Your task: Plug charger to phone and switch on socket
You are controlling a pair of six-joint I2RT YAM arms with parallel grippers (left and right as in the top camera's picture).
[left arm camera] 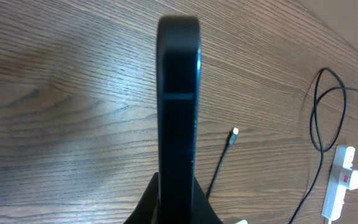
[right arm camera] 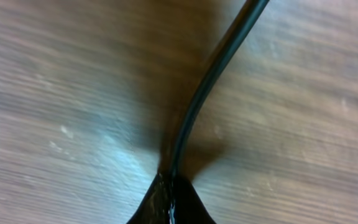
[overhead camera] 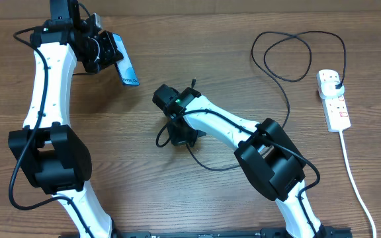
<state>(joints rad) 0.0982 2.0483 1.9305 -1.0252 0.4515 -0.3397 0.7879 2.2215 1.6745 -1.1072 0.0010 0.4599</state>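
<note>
The left gripper [overhead camera: 109, 58] is holding the phone [overhead camera: 126, 69] edge-up above the desk [overhead camera: 204, 39], its jaws clenched on the middle of one long side. The right gripper [overhead camera: 178, 131] is pinching the charger [overhead camera: 287, 99] near mid-desk, jaws grasping the cable well behind the connector tip [left arm camera: 234, 132], which is lying near the phone but apart from it. The plug [overhead camera: 337, 82] is already sitting in the socket [overhead camera: 336, 112] at the far right. Mating the tip with the phone and flipping the switch are, judging by this, still remaining.
</note>
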